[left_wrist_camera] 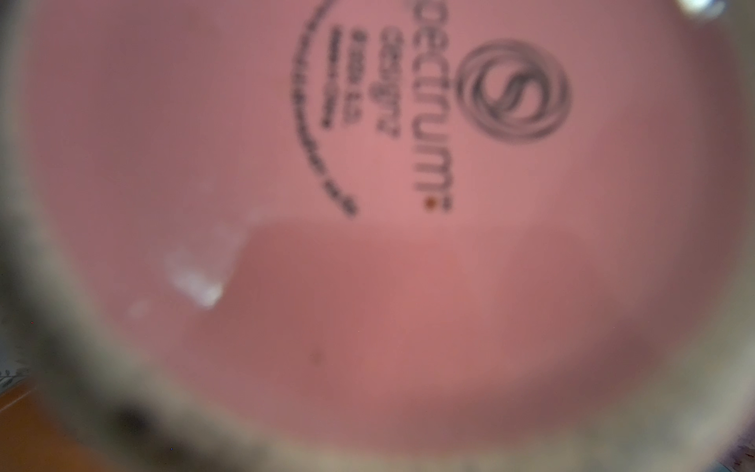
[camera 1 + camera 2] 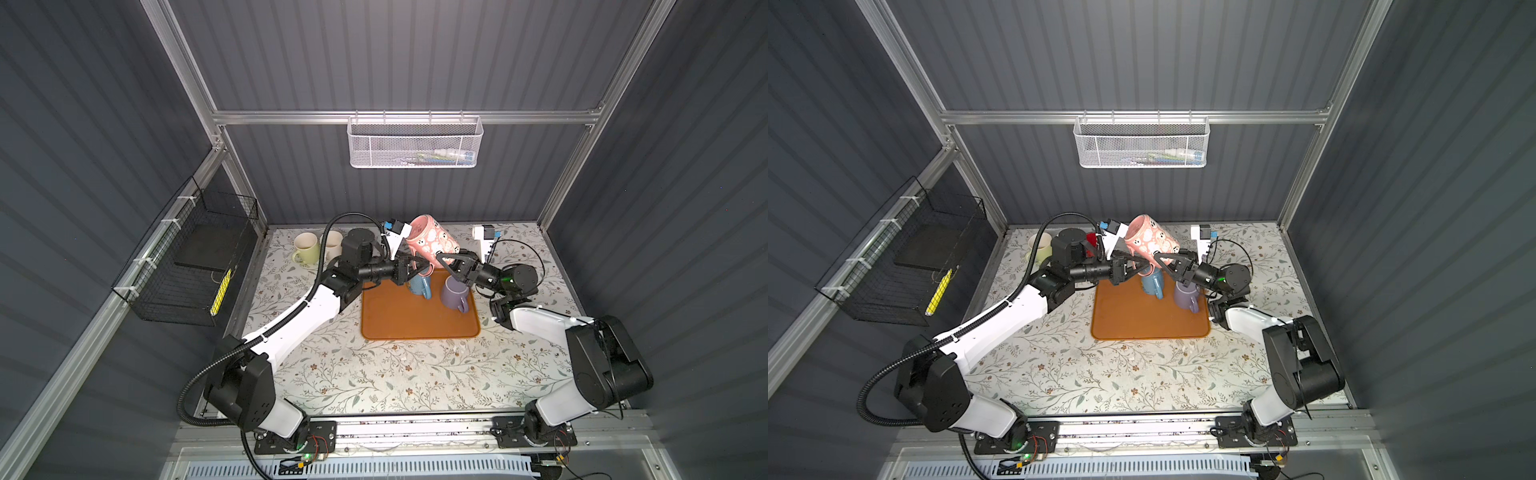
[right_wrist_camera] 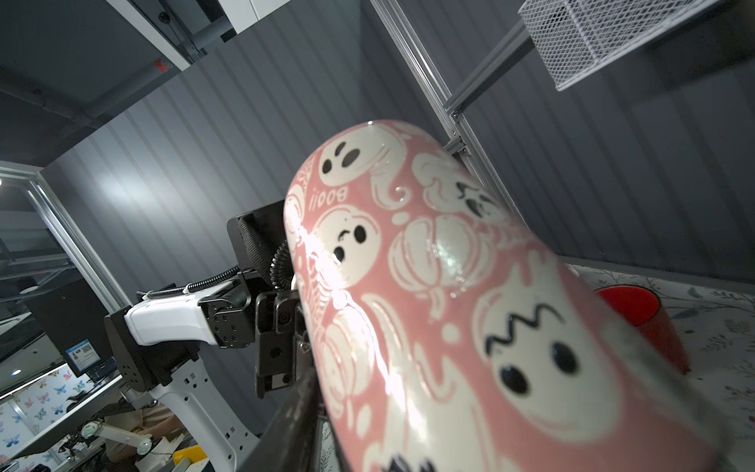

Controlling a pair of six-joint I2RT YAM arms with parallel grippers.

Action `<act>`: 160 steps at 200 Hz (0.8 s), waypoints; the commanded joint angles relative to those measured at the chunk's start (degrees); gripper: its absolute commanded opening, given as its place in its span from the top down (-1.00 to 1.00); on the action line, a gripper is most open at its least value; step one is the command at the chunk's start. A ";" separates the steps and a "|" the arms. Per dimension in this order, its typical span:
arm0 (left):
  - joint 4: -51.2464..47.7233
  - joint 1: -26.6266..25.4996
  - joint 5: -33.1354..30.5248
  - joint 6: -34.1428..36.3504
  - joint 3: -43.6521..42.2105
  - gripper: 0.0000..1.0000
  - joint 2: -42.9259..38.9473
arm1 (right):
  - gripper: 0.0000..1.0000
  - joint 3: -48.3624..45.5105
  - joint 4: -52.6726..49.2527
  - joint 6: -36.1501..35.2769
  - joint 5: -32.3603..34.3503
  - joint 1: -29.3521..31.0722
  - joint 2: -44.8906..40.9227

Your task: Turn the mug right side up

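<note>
Pink mug aloft over far edge of orange tray, tilted: base high and far-left, mouth low toward the right | left end effector pinches it from the left | right end effector nearest the mouth, fingers flanking it, grip unclear | judgement: mouth must swing upward

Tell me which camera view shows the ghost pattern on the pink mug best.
The right wrist view: the pink mug fills it, with ghosts and pumpkins sharp. Both top views show the mug small and tilted, its pattern only as pale spots. The left wrist view shows only its blurred, stamped base.
</note>
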 commanded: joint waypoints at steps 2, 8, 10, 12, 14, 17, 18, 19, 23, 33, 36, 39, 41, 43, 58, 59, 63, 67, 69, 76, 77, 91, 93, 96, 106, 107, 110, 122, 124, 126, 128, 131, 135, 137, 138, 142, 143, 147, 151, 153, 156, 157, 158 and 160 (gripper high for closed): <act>4.25 -0.32 1.79 0.37 0.65 1.00 -0.72 | 0.40 2.67 2.98 -1.00 0.18 0.70 -1.69; 4.81 -0.34 1.94 0.04 0.42 1.00 -0.56 | 0.43 2.75 2.95 -1.15 0.26 0.79 -1.80; 4.96 -0.35 1.93 -0.05 0.35 1.00 -0.58 | 0.44 2.76 2.99 -1.22 0.31 0.85 -1.87; 5.11 -0.30 1.99 -0.12 0.31 1.00 -0.52 | 0.45 2.76 2.96 -1.30 0.36 0.87 -1.95; 5.23 -0.33 2.07 -0.23 0.27 1.00 -0.51 | 0.46 2.83 2.95 -1.39 0.35 0.94 -1.97; 5.35 -0.29 2.03 -0.33 0.25 1.00 -0.41 | 0.47 2.85 2.99 -1.46 0.43 0.96 -2.10; 5.40 -0.32 2.06 -0.34 0.22 1.00 -0.41 | 0.48 2.89 3.01 -1.44 0.43 1.01 -2.08; 5.47 -0.33 2.04 -0.39 0.21 1.00 -0.41 | 0.49 2.92 3.03 -1.47 0.44 1.03 -2.07; 5.61 -0.27 1.97 -0.52 0.05 1.00 -0.33 | 0.51 3.06 2.96 -1.51 0.40 1.05 -2.14; 6.03 -0.30 2.19 -0.85 -0.06 1.00 0.00 | 0.58 3.27 2.97 -1.74 0.28 1.14 -2.37; 6.13 -0.28 2.23 -0.94 -0.06 1.00 0.09 | 0.60 3.29 2.96 -1.81 0.26 1.14 -2.41; 6.27 -0.28 2.29 -1.07 -0.06 1.00 0.22 | 0.60 3.29 2.96 -1.89 0.26 1.14 -2.48; 6.36 -0.29 2.30 -1.19 -0.06 1.00 0.34 | 0.61 3.29 2.97 -1.93 0.26 1.18 -2.50; 6.40 -0.31 2.32 -1.26 -0.06 1.00 0.41 | 0.62 3.36 2.98 -1.99 0.26 1.22 -2.57; 7.29 -0.26 2.73 -2.18 -0.18 1.00 1.11 | 0.72 3.47 2.95 -2.57 0.26 1.10 -2.94; 7.43 -0.31 2.81 -2.28 -0.21 1.00 1.14 | 0.72 3.47 2.99 -2.57 0.26 1.08 -2.99; 7.75 -0.28 2.80 -2.59 -0.35 1.00 1.31 | 0.71 3.55 2.98 -2.73 0.19 1.21 -3.05; 8.04 -0.32 2.91 -2.90 -0.41 1.00 1.49 | 0.70 3.62 2.96 -2.98 0.10 1.17 -3.09; 8.12 -0.30 2.92 -3.03 -0.41 1.00 1.62 | 0.70 3.64 2.95 -3.11 0.09 1.21 -3.11; 8.41 -0.28 3.11 -3.37 -0.41 1.00 1.86 | 0.70 3.81 3.01 -3.43 -0.08 1.23 -3.12; 8.47 -0.27 3.13 -3.44 -0.41 1.00 1.91 | 0.70 3.86 2.98 -3.44 -0.09 1.18 -3.12; 8.62 -0.31 3.22 -3.81 -0.26 1.00 2.26 | 0.71 4.23 2.95 -4.04 0.06 1.14 -2.63; 8.55 -0.27 3.28 -3.78 -0.15 1.00 2.30 | 0.71 4.32 2.95 -4.01 0.01 1.12 -2.54; 8.49 -0.33 3.25 -3.83 -0.07 1.00 2.39 | 0.72 4.46 2.99 -4.01 0.07 1.14 -2.39; 8.29 -0.30 3.24 -3.95 0.03 1.00 2.40 | 0.74 4.94 2.98 -4.06 0.11 1.14 -1.95; 8.28 -0.28 3.24 -3.95 0.03 1.00 2.40 | 0.74 4.99 2.97 -4.06 0.10 1.14 -1.92; 8.28 -0.33 3.25 -3.94 0.03 1.00 2.42 | 0.76 5.11 2.95 -4.12 0.16 1.10 -1.82; 8.15 -0.29 3.15 -4.00 0.03 1.00 2.49 | 0.85 5.58 2.99 -4.18 0.43 1.11 -1.69; 8.10 -0.33 3.09 -3.96 0.01 1.00 2.49 | 0.86 5.62 3.00 -4.28 0.50 1.20 -1.64; 8.09 -0.28 3.03 -4.02 -0.04 1.00 2.49 | 0.87 5.64 2.96 -4.32 0.65 1.11 -1.68; 8.09 -0.26 2.97 -3.97 -0.08 1.00 2.42 | 0.88 5.66 3.02 -4.32 0.69 1.13 -1.64; 8.09 -0.31 3.00 -3.95 -0.17 1.00 2.38 | 0.90 5.73 2.97 -4.35 0.82 1.10 -1.63; 8.04 -0.33 2.77 -3.95 -0.30 1.00 2.40 | 0.93 5.80 2.95 -4.45 0.99 1.14 -1.63; 8.03 -0.28 2.73 -4.02 -0.32 1.00 2.40 | 0.94 5.87 2.97 -4.44 1.04 1.14 -1.63; 8.06 -0.27 2.72 -3.98 -0.32 1.00 2.40 | 0.95 5.90 2.96 -4.47 1.05 1.14 -1.63; 8.00 -0.29 2.65 -3.95 -0.40 1.00 2.45 | 0.99 5.97 2.96 -4.49 1.13 1.15 -1.63; 8.00 -0.27 2.64 -3.95 -0.41 1.00 2.47 | 1.00 5.99 3.00 -4.49 1.14 1.15 -1.63; 8.00 -0.28 2.49 -3.88 -0.42 1.00 2.49 | 1.00 6.09 3.00 -4.49 1.22 1.14 -1.67; 7.90 -0.30 2.26 -3.93 -0.50 1.00 2.49 | 1.00 6.19 2.95 -4.41 1.29 1.14 -1.70; 7.91 -0.27 2.23 -3.92 -0.61 1.00 2.53 | 1.00 6.19 2.95 -4.43 1.38 1.10 -1.71; 7.96 -0.26 2.09 -3.94 -0.71 1.00 2.57 | 1.00 6.19 2.99 -4.41 1.54 1.14 -1.71; 7.98 -0.26 2.05 -3.90 -0.74 1.00 2.57 | 1.00 6.24 2.97 -4.41 1.65 1.09 -1.71; 7.99 -0.30 2.03 -3.93 -0.75 1.00 2.57 | 1.00 6.21 2.96 -4.36 1.70 1.12 -1.72; 8.00 -0.31 1.97 -3.95 -0.78 1.00 2.57 | 1.00 6.20 2.95 -4.33 1.85 1.14 -1.72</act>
